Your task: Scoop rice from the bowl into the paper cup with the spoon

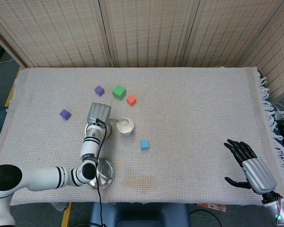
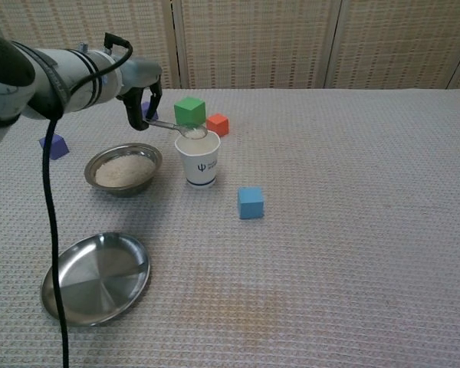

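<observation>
My left hand [image 2: 139, 93] [image 1: 98, 113] holds a metal spoon [image 2: 181, 129] by its handle. The spoon's bowl carries white rice and hovers over the mouth of the white paper cup [image 2: 198, 158] [image 1: 125, 126]. The steel bowl of rice [image 2: 124, 169] stands just left of the cup; in the head view my arm covers most of it. My right hand [image 1: 252, 166] rests open at the table's near right corner, far from everything, and shows only in the head view.
An empty steel plate [image 2: 96, 277] lies near the front left. A blue cube [image 2: 251, 202] sits right of the cup. Green [image 2: 190, 111] and orange [image 2: 218, 124] cubes stand behind it; purple cubes [image 1: 99, 90] [image 1: 65, 114] lie further left.
</observation>
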`<state>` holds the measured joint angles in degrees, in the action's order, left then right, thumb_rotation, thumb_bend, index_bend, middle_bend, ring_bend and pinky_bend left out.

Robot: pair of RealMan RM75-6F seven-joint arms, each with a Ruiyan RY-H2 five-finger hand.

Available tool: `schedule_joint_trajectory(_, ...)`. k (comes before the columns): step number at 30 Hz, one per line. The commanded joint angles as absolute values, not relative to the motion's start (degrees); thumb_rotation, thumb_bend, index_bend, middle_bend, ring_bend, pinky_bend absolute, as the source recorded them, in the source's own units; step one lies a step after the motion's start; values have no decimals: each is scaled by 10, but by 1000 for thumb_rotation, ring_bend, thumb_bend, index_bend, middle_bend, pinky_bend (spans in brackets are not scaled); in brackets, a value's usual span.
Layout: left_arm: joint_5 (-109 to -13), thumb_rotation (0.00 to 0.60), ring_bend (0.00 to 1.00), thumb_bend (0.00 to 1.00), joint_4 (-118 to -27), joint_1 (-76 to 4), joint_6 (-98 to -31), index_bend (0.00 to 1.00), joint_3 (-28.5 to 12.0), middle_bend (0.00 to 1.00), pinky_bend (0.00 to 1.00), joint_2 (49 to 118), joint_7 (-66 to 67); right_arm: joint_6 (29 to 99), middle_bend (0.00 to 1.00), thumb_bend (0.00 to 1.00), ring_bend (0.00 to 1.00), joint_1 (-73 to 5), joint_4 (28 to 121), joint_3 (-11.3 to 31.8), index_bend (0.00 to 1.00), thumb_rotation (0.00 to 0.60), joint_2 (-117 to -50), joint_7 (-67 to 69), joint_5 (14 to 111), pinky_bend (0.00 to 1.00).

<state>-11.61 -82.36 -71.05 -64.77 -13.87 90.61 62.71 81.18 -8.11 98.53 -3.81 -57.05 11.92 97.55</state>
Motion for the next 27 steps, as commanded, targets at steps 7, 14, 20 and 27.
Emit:
schedule_joint_trajectory(7, -295, 600, 1000, 378, -715, -678, -716, 651, -51, 1000, 1000, 1000, 615, 823, 0, 68, 0, -77, 987, -39, 0, 600, -568, 118, 983, 0)
schedule_joint_trajectory(14, -403, 600, 1000, 377, -644, -645, -756, 652, -22, 1000, 1000, 1046, 591, 820, 0, 68, 0, -78, 986, -41, 0, 600, -567, 122, 984, 0)
schedule_joint_trajectory(20, -481, 600, 1000, 378, -575, -615, -784, 653, -8, 1000, 1000, 1084, 578, 824, 0, 68, 0, -76, 989, -42, 0, 600, -563, 121, 986, 0)
schedule_joint_trajectory(27, -589, 600, 1000, 378, -499, -589, -827, 652, 19, 1000, 1000, 1119, 574, 822, 0, 68, 0, -76, 991, -43, 0, 600, -562, 121, 987, 0)
